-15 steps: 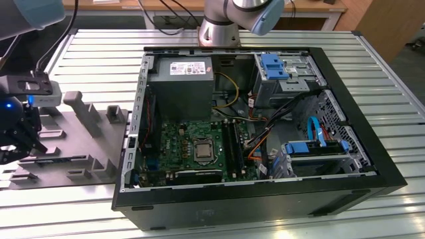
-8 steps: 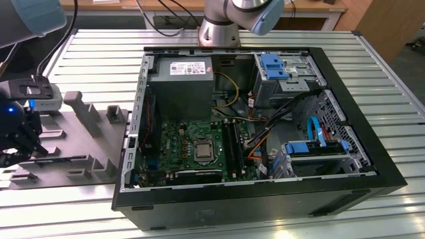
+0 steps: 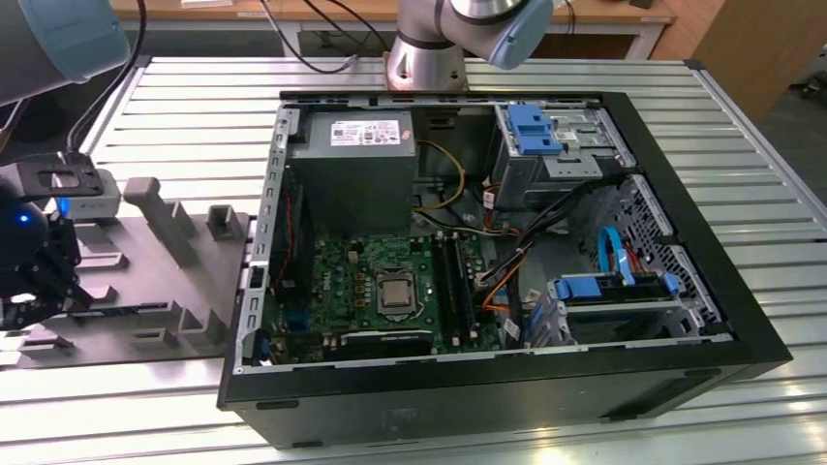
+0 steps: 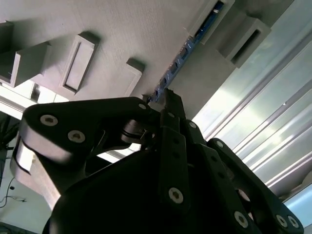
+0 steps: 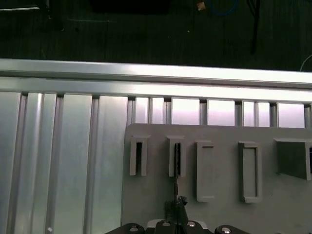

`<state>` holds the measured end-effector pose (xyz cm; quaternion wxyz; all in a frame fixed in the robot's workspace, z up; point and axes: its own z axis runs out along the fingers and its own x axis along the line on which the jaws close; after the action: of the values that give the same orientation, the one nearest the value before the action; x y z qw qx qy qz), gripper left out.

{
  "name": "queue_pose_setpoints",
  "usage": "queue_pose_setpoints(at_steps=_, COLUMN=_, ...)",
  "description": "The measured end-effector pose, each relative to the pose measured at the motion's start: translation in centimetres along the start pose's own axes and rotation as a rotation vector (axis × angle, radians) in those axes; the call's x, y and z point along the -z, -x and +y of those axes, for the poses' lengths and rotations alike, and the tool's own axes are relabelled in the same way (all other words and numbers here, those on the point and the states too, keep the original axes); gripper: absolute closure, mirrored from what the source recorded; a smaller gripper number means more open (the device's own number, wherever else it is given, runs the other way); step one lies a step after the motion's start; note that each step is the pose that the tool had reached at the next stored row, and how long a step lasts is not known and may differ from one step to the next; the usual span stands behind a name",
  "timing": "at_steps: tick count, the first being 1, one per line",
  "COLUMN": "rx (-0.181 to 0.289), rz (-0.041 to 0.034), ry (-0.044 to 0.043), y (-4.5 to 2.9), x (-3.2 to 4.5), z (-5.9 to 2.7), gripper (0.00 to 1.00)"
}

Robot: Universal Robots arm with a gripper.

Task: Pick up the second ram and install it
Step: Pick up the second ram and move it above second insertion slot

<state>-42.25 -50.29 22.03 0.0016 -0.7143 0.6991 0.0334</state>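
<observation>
The second ram is a thin blue stick standing on edge in a grey slotted holder. Its far end sits in a slot block. My black gripper is shut on the near end of the stick, one finger on each flat side. In the first wrist view the ram shows edge-on, running from a slot block down to my gripper. In the exterior view my gripper hangs over the grey holder plate at the exterior view's left, beside the open computer case.
The motherboard lies in the case with long black memory slots near its middle. A power supply, drive cages and loose cables crowd the case. The holder plate has several raised slot blocks. The ribbed metal table ends at an edge.
</observation>
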Motion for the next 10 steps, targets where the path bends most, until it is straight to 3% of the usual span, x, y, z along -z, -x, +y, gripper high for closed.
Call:
queue_pose_setpoints(at_steps=7, rx=0.003, rz=0.0002, ry=0.0002, y=0.0, x=-0.04, z=0.0, gripper=0.89)
queue_pose_setpoints(at_steps=10, rx=0.003, rz=0.0002, ry=0.0001, y=0.0, x=-0.09, z=0.0, gripper=0.77)
